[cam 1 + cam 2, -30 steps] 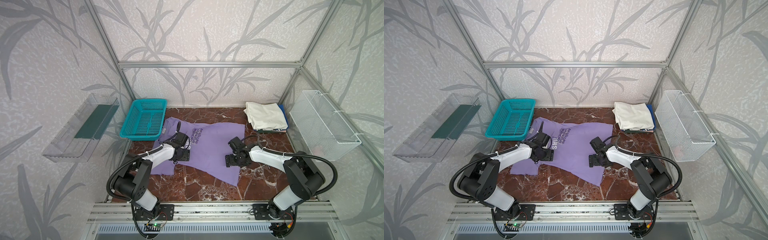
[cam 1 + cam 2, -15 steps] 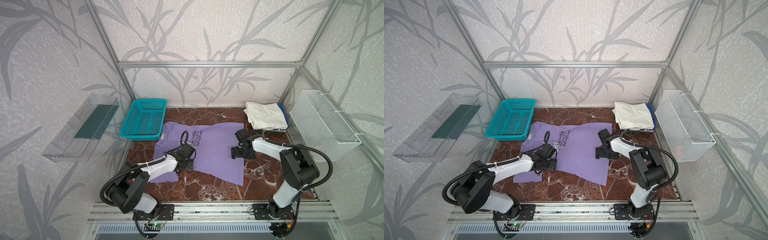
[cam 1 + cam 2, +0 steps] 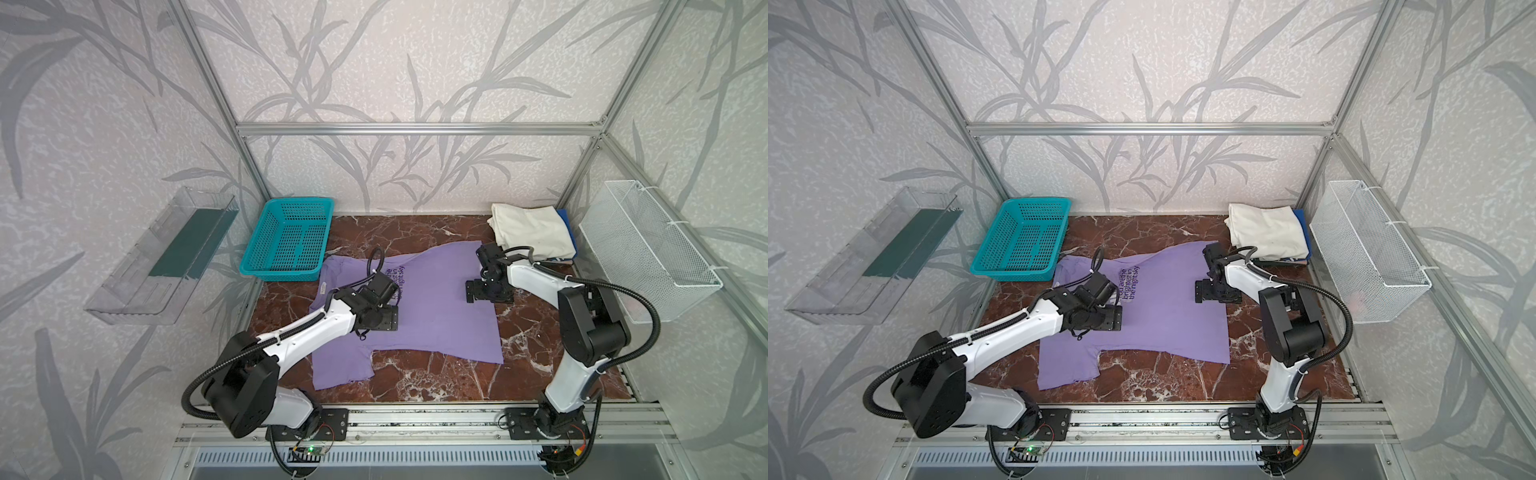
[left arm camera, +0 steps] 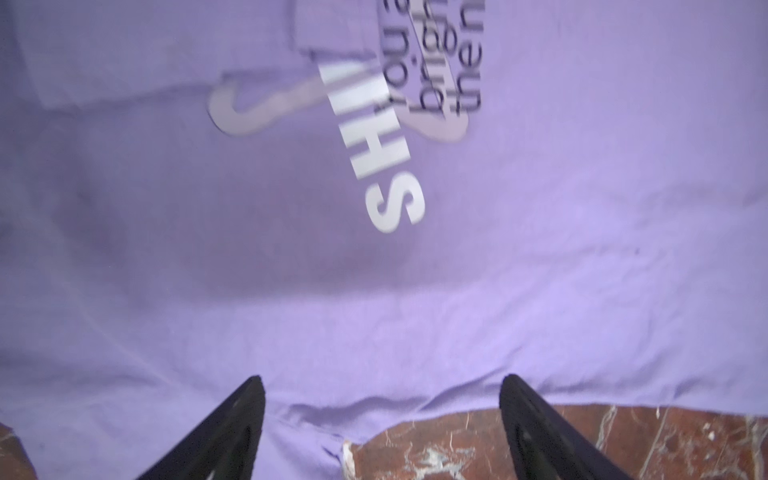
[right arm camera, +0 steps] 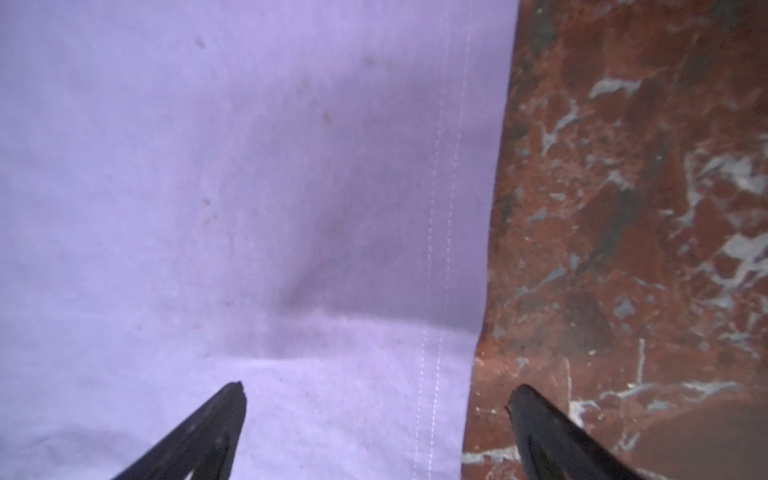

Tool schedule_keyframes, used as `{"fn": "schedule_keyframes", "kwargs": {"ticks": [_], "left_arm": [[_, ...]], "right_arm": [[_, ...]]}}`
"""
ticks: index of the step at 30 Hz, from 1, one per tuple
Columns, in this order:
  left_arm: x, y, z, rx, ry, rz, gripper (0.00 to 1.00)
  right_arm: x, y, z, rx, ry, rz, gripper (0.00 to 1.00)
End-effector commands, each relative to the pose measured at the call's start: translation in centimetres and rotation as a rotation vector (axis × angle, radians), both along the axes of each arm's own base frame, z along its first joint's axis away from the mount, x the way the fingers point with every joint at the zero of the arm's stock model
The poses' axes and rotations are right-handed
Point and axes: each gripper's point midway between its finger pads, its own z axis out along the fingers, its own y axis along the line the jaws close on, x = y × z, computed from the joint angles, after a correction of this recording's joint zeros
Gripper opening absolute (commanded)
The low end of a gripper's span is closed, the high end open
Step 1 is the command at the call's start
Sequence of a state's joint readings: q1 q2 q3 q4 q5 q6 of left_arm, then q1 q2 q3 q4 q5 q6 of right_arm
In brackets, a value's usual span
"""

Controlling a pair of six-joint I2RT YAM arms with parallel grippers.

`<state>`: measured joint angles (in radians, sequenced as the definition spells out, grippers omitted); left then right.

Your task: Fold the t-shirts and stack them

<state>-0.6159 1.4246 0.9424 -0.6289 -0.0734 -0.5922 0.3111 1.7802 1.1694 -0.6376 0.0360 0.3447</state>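
- The lavender t-shirt (image 3: pixel 440 320) lies spread face up in the middle of the bench (image 3: pixel 415 232). Its collar end points toward the left edge and its hem toward the right edge. One sleeve (image 3: pixel 340 365) reaches toward the front edge.
- Its chest lettering (image 3: pixel 1128 282) has dark lines beside large white letters. The left wrist view shows a fold of cloth lying over part of the print (image 4: pixel 395 166).
- The left gripper (image 3: pixel 384 320) sits low over the shirt's chest, just beside the lettering. In the left wrist view its fingers (image 4: pixel 245 415) stand well apart with nothing clamped, above the cloth where sleeve and body meet and bare marble shows.
- The right gripper (image 3: pixel 488 291) is at the hem, toward the far right of the shirt. Its fingers (image 5: pixel 224 419) are spread wide and grip nothing: one is above the cloth and the other above bare marble, with the stitched hem between them.
- Whether either gripper's tips actually press on the cloth is hard to tell from these angles.
- The cream-white t-shirt (image 3: pixel 530 232) lies folded in the far right corner, on top of other shirts. Only a blue edge (image 3: pixel 566 216) and a dark edge (image 3: pixel 552 261) of these show.
- A teal basket (image 3: pixel 291 202) stands in the far left corner, just beside the lavender collar.
- A white wire basket (image 3: pixel 648 249) hangs on the right wall and a clear tray (image 3: pixel 162 257) on the left wall.
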Motion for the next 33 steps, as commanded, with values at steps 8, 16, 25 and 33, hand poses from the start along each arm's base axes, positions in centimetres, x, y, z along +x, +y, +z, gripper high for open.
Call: {"fn": "schedule_keyframes", "kwargs": {"ticks": [8, 16, 25, 33], "left_arm": [[6.8, 1.2, -2.5, 0.174, 0.033, -0.060, 0.80], [11.2, 0.2, -5.4, 0.209, 0.063, -0.090, 0.65], [13.2, 0.3, -5.8, 0.240, 0.059, -0.092, 0.49], [13.6, 0.5, -6.1, 0.258, 0.073, -0.097, 0.14]], "right_arm": [[-0.8, -0.8, 8.3, 0.095, -0.344, -0.002, 0.99], [-1.9, -1.5, 8.9, 0.104, -0.331, -0.004, 1.00], [-1.8, -2.0, 9.4, 0.090, -0.337, 0.006, 1.00], [0.0, -2.2, 10.6, 0.037, -0.389, 0.049, 1.00]]}}
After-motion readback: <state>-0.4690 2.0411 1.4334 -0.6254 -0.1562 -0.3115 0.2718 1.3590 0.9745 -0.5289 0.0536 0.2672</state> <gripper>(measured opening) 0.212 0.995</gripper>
